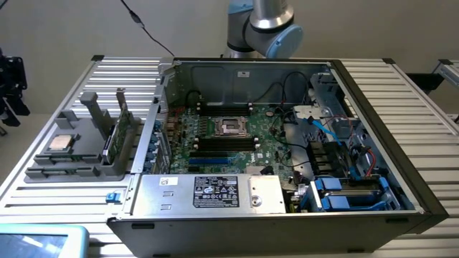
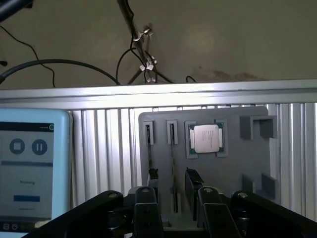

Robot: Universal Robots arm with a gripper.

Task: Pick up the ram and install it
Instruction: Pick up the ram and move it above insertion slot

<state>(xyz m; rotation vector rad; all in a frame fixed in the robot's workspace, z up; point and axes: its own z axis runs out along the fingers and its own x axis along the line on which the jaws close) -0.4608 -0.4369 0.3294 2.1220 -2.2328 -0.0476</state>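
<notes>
The claw (image 2: 178, 218) hangs part open and empty, its tips cut off at the view's edge. The ram (image 1: 63, 158) sits edge-up in the grey holder (image 1: 68, 119) on the counter (image 1: 409, 107), and it is hard to make out.

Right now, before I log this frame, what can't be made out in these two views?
- Ram: wrist view, holder slots seen edge-on; too thin to tell which holds a stick.
- Board's memory slots: exterior view, too small to tell the latches' state.
- Arm: cut off by the exterior view's top edge.
- Tablet: wrist view, screen text too small to read.
</notes>
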